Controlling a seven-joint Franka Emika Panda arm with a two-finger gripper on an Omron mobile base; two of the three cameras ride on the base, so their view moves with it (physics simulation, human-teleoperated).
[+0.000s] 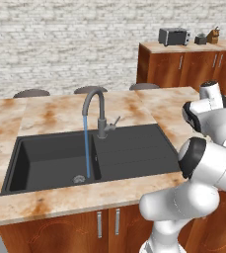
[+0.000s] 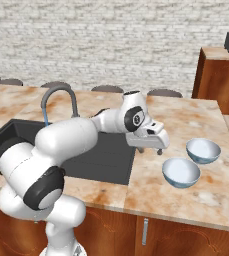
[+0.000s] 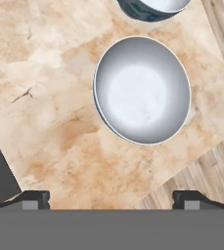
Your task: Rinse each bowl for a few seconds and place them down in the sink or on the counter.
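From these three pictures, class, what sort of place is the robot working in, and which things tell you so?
Most likely a kitchen, a rendered one. A black sink with a running faucet is set into a marble-look island counter, two bowls stand on it, and a toaster sits on the far cabinet.

A whitewashed brick wall (image 1: pixel 60 39) runs across the back of the room. Against it at the far right stands a wooden cabinet (image 1: pixel 188 66) with a silver toaster (image 1: pixel 173 36) on top, and beside the toaster sit a small dark item too small to make out and a wooden knife block. The rounded tops of four dark stools (image 1: pixel 31 92) show below the wall, and pale wood flooring (image 3: pixel 201 176) lies underneath.
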